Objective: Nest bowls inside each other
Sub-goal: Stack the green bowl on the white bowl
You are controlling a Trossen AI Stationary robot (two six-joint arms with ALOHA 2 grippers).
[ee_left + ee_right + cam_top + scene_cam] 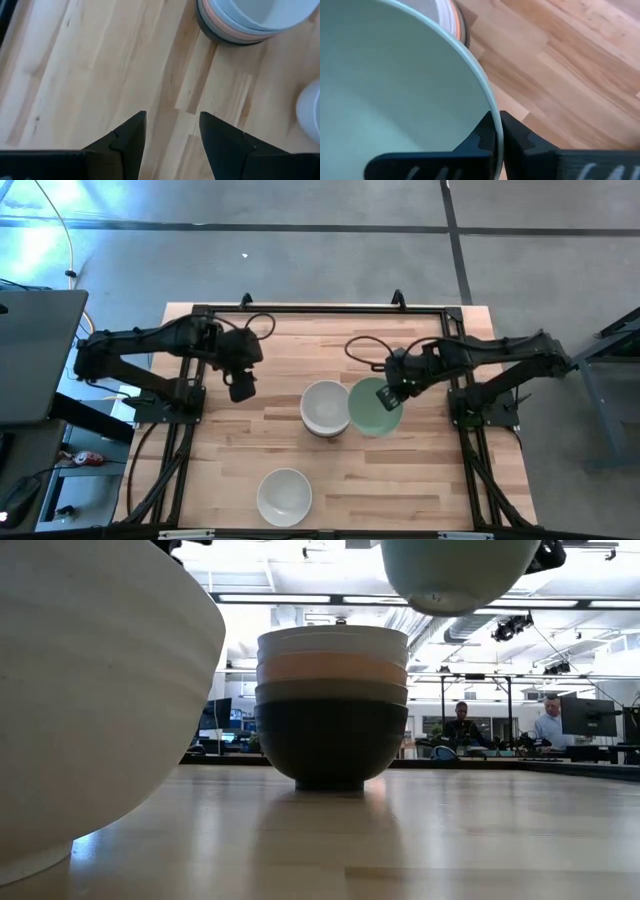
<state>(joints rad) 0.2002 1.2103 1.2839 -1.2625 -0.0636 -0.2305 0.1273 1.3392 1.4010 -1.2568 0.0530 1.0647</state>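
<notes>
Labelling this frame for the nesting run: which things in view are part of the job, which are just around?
Part of the job:
- mint green bowl, held off the table in the right gripper, shut on its rim
- stack of nested bowls, white on top
- lone white bowl
- left gripper, open, empty

Just around:
- laptop beside the table
- people at desks behind

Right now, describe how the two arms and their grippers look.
Both arms are dark, nearly black, built of jointed segments on black frame bases at the table's sides. Black cables loop from each wrist across the wood. The left gripper ends in two dark, wedge-shaped fingers tapering to points. The right gripper has the same dark, angular fingers. No markings are legible.
</notes>
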